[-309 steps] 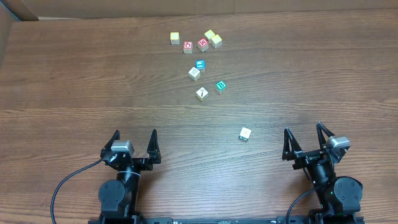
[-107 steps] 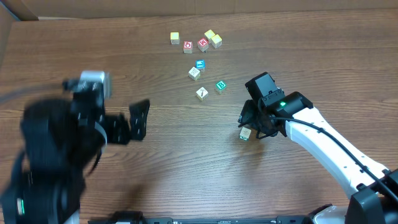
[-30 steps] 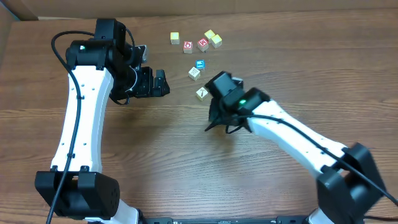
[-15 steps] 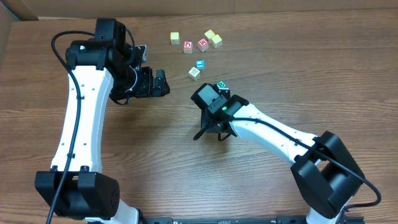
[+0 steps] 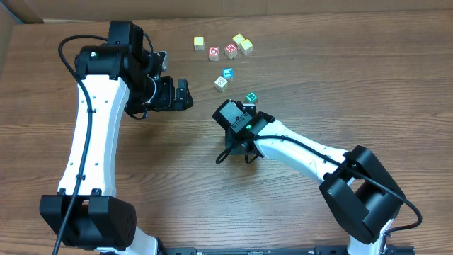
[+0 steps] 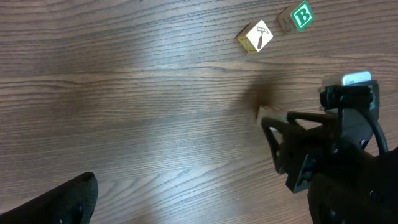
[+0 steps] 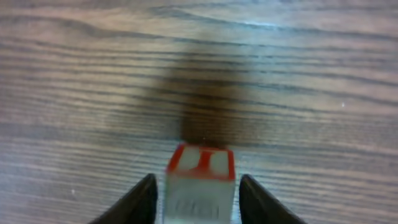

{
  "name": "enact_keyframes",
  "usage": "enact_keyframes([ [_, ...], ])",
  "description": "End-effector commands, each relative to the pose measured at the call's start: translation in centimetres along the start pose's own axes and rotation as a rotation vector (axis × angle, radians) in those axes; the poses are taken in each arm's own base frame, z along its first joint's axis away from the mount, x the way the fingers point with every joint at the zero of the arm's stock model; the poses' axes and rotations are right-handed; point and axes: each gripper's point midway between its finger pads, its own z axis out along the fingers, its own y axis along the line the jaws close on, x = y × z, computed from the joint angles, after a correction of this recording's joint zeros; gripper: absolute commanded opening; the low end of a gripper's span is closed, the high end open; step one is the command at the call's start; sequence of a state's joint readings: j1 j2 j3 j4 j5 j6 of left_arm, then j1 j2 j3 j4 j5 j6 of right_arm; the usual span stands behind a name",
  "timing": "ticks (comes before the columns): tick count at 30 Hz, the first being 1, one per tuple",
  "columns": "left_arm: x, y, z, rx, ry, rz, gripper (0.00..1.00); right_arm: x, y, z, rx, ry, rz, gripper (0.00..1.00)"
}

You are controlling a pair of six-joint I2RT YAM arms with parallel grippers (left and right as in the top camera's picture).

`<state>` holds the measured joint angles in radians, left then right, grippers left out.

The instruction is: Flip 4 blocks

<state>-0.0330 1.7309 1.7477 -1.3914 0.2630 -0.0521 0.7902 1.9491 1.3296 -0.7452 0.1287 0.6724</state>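
The desk [image 5: 368, 78] runs to a pale board [image 5: 212, 8] along its far edge, with bare wood spreading right of the blocks and across the near left. The left gripper [image 5: 177, 95] hangs left of centre, jaws wide with nothing between them. The right gripper [image 5: 233, 157] points down at mid-desk, well apart from any edge.

From overhead the right arm covers what its jaws flank. The right wrist view shows it: a pale block [image 7: 200, 180] with a red-framed top face sits between the fingers [image 7: 134, 202]; I cannot tell whether they press it or stand just off it.

The left wrist view alone shows the hammer-marked block [image 6: 256, 36] just beside the green "B" block [image 6: 301, 15], both far of the right gripper. Overhead, a white block [image 5: 221, 83] lies further off, the blue-printed cube [image 5: 227, 73] just beyond it, and red cubes [image 5: 214, 53] and yellow cubes [image 5: 245, 47] cluster nearest the far edge.
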Motion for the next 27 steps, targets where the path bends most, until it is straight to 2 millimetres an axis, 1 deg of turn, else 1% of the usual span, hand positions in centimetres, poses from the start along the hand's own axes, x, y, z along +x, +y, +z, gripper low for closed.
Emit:
enact_keyframes([
  [1,-0.6,-0.7,-0.4,0.024,-0.017,0.005,1.0,-0.8,0.5,-0.5,-0.008,-0.026,0.0,0.56],
  [2,-0.6,-0.7,-0.4,0.024,-0.017,0.005,1.0,-0.8,0.5,-0.5,-0.007,-0.027,0.0,0.59],
  [3,-0.6,-0.7,-0.4,0.024,-0.017,0.004,1.0,-0.8,0.5,-0.5,-0.007,-0.026,0.0,0.61],
  [5,-0.6,-0.7,-0.4,0.024,-0.017,0.004,1.0,-0.9,0.3,-0.5,-0.007,-0.029,0.003,0.61],
  [7,-0.6,-0.7,-0.4,0.024,-0.017,0.004,1.0,-1.7,0.2,-0.9,-0.011,-0.038,-0.009,0.61],
  [10,-0.6,-0.7,-0.4,0.024,-0.017,0.004,1.0,-3.0,-0.1,-2.0,-0.027,-0.024,0.022,0.61],
  [12,-0.6,-0.7,-0.4,0.024,-0.017,0.004,1.0,-3.1,0.3,-2.5,-0.074,0.009,0.04,0.61],
  [15,-0.6,-0.7,-0.4,0.024,-0.017,0.004,1.0,-2.4,1.4,-2.6,-0.15,0.074,0.088,0.6],
  [18,-0.6,-0.7,-0.4,0.024,-0.017,0.004,1.0,-1.5,1.1,-2.1,-0.127,0.092,0.167,0.61],
  [20,-0.6,-0.7,-0.4,0.024,-0.017,0.005,1.0,-1.1,0.4,-1.5,-0.076,0.078,0.231,0.6],
  [21,-0.6,-0.7,-0.4,0.024,-0.017,0.005,1.0,-0.8,0.3,-1.1,-0.051,0.059,0.242,0.6],
  [25,-0.6,-0.7,-0.4,0.024,-0.017,0.004,1.0,-0.4,0.7,-0.1,-0.037,0.015,0.212,0.57],
  [27,-0.6,-0.8,-0.3,0.024,-0.017,0.005,1.0,-0.4,0.3,0.1,-0.003,-0.009,0.221,0.57],
])
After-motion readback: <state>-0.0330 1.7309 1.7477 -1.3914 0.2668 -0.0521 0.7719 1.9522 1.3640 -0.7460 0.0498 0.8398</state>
